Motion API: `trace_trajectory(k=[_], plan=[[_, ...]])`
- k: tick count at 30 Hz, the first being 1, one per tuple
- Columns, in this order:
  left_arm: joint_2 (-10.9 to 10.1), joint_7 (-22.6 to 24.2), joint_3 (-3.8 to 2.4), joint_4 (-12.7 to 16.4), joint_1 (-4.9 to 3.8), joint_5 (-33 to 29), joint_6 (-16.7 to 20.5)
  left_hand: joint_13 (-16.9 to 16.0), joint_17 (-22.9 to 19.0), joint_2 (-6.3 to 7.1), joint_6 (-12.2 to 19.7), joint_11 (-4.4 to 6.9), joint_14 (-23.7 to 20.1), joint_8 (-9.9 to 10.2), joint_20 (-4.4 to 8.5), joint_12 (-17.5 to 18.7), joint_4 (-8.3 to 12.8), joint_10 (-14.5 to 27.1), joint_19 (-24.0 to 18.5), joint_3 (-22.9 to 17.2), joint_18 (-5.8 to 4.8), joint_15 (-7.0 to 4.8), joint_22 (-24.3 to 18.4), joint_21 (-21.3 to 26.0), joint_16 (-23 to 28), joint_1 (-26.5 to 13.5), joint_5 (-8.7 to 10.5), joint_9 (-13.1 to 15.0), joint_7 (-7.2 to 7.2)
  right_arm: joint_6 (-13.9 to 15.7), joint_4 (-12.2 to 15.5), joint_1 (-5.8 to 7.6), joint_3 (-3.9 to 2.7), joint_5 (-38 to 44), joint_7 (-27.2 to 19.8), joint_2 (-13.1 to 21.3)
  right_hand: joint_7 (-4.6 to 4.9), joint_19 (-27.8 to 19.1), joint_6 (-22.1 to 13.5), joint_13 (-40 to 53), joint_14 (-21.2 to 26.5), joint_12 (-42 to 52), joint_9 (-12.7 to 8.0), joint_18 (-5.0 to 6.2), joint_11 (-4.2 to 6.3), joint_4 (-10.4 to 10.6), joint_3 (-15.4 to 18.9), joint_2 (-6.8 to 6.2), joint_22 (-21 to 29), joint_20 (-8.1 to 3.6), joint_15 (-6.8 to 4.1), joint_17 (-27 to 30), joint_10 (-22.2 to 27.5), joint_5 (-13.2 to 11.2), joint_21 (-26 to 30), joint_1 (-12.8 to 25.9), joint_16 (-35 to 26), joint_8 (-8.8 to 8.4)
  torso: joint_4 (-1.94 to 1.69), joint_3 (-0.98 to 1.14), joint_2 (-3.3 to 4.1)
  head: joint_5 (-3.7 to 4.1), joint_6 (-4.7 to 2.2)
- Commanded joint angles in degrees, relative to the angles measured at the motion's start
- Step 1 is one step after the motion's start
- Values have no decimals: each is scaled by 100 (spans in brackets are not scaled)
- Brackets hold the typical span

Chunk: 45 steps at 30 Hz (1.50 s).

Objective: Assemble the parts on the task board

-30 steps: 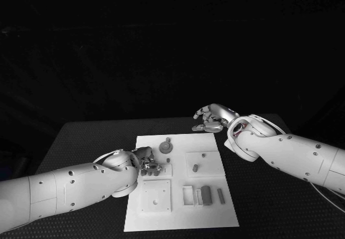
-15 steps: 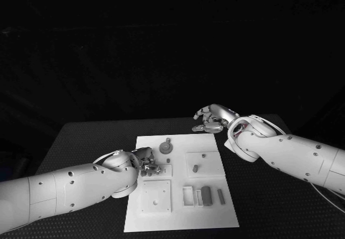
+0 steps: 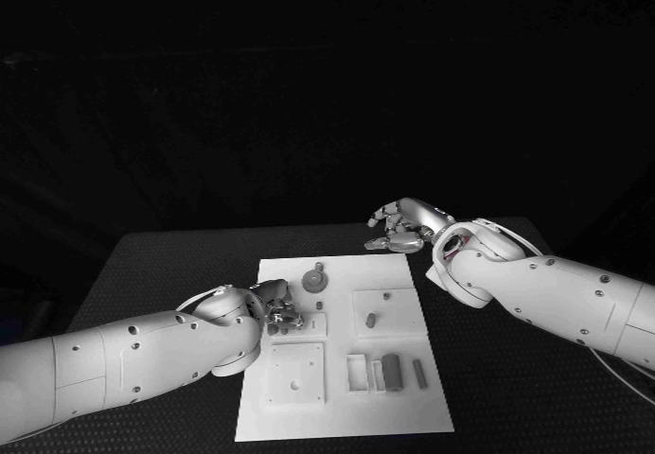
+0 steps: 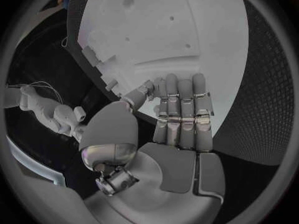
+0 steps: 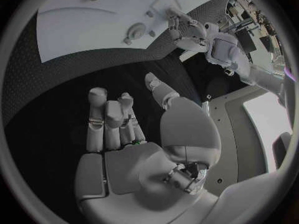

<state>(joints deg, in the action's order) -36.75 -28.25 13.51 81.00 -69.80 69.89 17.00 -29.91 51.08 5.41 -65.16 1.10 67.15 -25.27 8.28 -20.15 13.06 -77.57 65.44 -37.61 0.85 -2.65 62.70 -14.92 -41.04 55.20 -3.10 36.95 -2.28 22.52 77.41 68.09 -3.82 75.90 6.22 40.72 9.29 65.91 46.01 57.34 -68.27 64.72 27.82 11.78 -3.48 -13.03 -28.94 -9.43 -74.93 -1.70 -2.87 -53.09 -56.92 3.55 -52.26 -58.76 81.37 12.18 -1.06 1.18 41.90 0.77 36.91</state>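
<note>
Almost nothing has changed over the last second: the left hand (image 3: 277, 312) has crept only a touch along the task board (image 3: 342, 416) near its left edge, and the right hand (image 3: 403, 227) has stayed where it was. I judge the assembly to be paused in a careful positioning step rather than advancing.

Nearest, by the board's near edge, a square white block (image 3: 295, 371) sits beside a row of open white trays and grey cylinders lying flat (image 3: 385, 371). Mid-board, the left hand hovers low with its fingers (image 4: 181, 109) curled toward the surface; whether it pinches a part I cannot tell. Beside it stands a second white block with a small grey peg (image 3: 370, 320). Toward the far edge lies a round grey part (image 3: 315, 280). Beyond the board's far right corner, the right hand hangs over the black tabletop (image 3: 164, 255), fingers loosely curled, holding nothing.
</note>
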Motion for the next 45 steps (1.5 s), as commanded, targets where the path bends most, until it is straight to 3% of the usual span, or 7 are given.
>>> trace_trajectory(k=[1, 26, 39, 45], plan=[[-4, 114, 8, 5, 16, -197, 146, -3, -7, -62, 8, -16, -33, -25, -5, -14, 26, 0, 45, 17, 24, 2, 9, 15, -24, 79, -20, 10, 19, -76, 1, 1, -3, -2, -11, 5, 70, 14, -29, -10, 47, 34, -8, 322, 3, 41, -10, -13, -75, -15, 5, 9, 26, -5, 25, 51, 20, 29, -2, 0, 0, 0, -6], [-89, 493, 7, 19, 16, -456, 465, -2, -21, -138, 3, -14, -28, -30, -4, -15, 63, -5, 53, 48, 23, 1, 18, 32, -31, 141, -8, 12, 21, -156, -15, -1, -2, -88, -8, 0, 69, 16, -24, -14, 46, 39, -11, 322, 3, 53, -11, -10, -77, -16, 5, 9, 27, -5, 26, 47, 21, 33, -1, 5, 0, 7, -24], [-258, 1399, 6, 66, 16, -1194, 1191, 0, -29, -174, 2, -14, -27, -32, -4, -14, 88, -6, 54, 53, 22, 0, 22, 41, -32, 173, -10, 13, 22, -153, 41, -9, 2, -338, -21, 43, 67, 16, -16, -16, 46, 43, -11, 322, 5, 55, -11, -5, -79, -18, 4, 9, 27, -6, 26, 40, 23, 38, 2, 5, -1, 23, -40], [-325, 1984, 5, 67, 16, -1968, 1624, 1, -33, -189, 3, -16, -29, -30, -5, -12, 89, -4, 54, 58, 20, 1, 23, 45, -30, 172, -9, 12, 20, -127, 115, -29, 6, -401, -35, 73, 60, 12, 17, -19, 48, 50, -6, 322, 11, 50, -6, -1, -83, -19, -1, 10, 29, -7, 28, 27, 24, 59, 3, 7, 2, 29, -69]])
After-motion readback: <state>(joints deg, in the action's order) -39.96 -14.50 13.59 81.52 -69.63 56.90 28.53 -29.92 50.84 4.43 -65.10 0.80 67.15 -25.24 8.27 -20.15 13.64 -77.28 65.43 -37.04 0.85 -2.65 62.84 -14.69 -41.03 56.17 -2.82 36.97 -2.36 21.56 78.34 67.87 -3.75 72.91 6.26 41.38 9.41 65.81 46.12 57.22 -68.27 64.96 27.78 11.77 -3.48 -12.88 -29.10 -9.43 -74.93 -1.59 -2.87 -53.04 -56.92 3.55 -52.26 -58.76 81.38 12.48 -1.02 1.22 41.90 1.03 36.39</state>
